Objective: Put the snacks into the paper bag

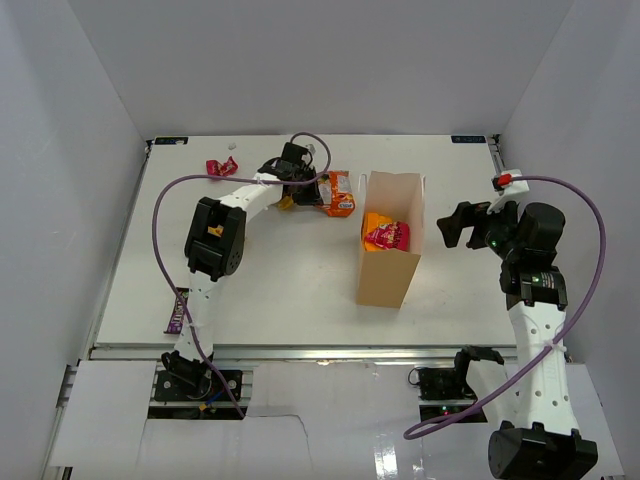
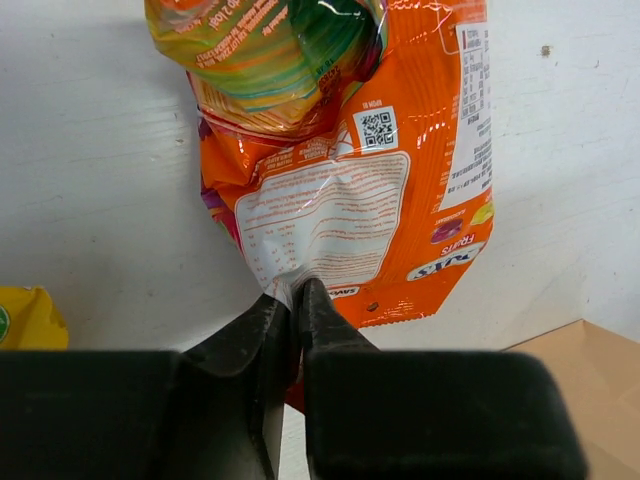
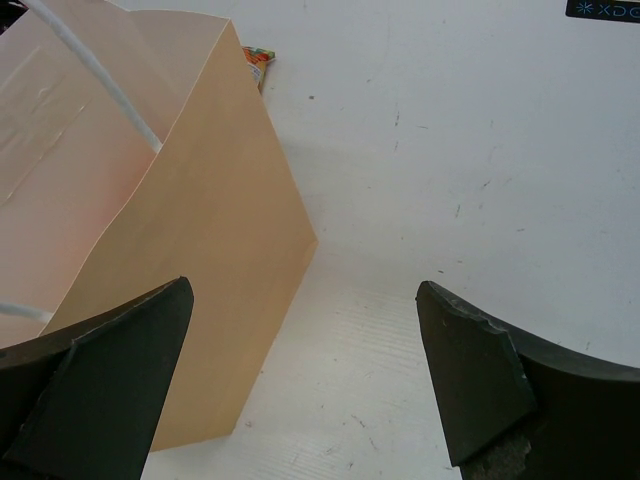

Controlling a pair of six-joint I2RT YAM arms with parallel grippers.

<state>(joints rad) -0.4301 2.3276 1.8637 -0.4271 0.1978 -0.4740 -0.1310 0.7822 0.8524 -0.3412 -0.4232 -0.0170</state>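
My left gripper (image 1: 308,188) is shut on the edge of the big orange chip bag (image 1: 339,194), which lies just left of the paper bag (image 1: 388,270). In the left wrist view the gripper (image 2: 296,290) pinches the orange chip bag (image 2: 380,160). The tan paper bag stands open and holds a pink-red packet (image 1: 386,236) and an orange one. A yellow packet (image 2: 25,318) lies beside my left fingers. A pink-red packet (image 1: 221,167) lies at the back left. A purple packet (image 1: 177,310) lies at the front left. My right gripper (image 1: 452,226) is open and empty, right of the bag (image 3: 150,230).
White walls enclose the table on three sides. The table's front edge (image 1: 300,350) runs just beyond the arm bases. A purple cable (image 1: 160,215) loops over the left side of the table.
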